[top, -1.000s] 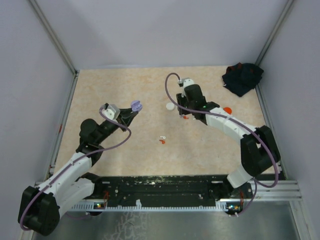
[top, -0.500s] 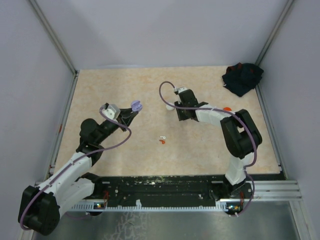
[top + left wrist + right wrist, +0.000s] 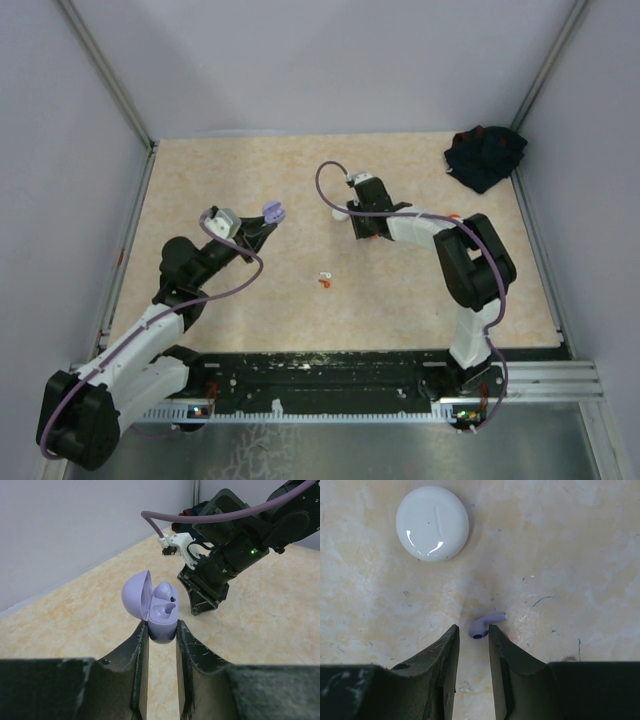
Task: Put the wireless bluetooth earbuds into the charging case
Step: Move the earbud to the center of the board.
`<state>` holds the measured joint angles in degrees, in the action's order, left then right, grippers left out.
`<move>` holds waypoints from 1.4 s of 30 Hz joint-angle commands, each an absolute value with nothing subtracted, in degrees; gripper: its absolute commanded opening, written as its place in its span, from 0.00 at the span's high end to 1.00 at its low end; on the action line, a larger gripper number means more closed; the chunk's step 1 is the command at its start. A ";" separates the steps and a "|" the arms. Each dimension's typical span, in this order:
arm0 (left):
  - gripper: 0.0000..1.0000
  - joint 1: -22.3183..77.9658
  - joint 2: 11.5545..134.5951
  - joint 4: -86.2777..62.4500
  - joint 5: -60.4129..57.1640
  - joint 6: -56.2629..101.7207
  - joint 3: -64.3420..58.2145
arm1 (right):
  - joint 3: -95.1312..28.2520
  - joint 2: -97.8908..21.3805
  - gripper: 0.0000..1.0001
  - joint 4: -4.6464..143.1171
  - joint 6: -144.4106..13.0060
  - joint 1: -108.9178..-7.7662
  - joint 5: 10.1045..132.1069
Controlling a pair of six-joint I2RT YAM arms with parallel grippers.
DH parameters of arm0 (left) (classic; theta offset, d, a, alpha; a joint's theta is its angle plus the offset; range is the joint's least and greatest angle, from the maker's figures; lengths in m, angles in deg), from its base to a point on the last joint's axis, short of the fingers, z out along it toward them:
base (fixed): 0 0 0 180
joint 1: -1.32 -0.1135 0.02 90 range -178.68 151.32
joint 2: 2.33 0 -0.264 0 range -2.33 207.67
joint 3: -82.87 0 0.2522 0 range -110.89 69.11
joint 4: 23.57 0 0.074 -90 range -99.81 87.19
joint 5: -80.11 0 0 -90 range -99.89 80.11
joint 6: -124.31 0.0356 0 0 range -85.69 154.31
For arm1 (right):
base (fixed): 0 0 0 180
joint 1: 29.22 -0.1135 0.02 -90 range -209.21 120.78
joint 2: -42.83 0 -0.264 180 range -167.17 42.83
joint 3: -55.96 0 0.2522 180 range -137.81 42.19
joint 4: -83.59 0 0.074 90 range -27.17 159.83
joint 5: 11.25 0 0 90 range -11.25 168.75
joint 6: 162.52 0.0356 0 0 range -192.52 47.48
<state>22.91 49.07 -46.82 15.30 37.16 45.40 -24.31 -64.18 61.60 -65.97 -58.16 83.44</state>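
Note:
My left gripper (image 3: pixel 161 628) is shut on the base of a lavender charging case (image 3: pixel 162 616) and holds it above the table with its lid open. A lavender earbud seems to sit in the case's far socket; the near socket looks empty. The case also shows in the top view (image 3: pixel 271 211). My right gripper (image 3: pixel 472 630) points down at the table, its jaws narrowly open around a purple earbud (image 3: pixel 483 626). The earbud lies on the table against the right fingertip (image 3: pixel 495 632). Small red and white earbuds (image 3: pixel 324 280) lie mid-table.
A round white case (image 3: pixel 432 523) lies closed just beyond the right gripper, also in the top view (image 3: pixel 340 212). An orange disc (image 3: pixel 455 217) peeks out behind the right forearm. A dark cloth (image 3: pixel 485 156) sits at the back right corner.
The right arm has folded in, and its gripper has moved down beside the white case. The left arm and the lavender case have not moved.

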 commanded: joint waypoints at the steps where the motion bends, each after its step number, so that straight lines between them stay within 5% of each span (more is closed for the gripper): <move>1: 1.00 22.63 49.36 -47.27 16.60 37.28 43.28 | -26.70 -64.38 0.70 62.19 -65.51 -57.90 83.10; 18: 1.00 22.59 49.44 -47.34 16.92 37.16 43.32 | -28.03 -62.11 0.71 59.80 -64.83 -61.29 72.17; 42: 1.00 22.55 49.14 -47.25 16.97 37.17 43.33 | -29.39 -63.64 0.78 61.21 -75.19 -64.64 82.10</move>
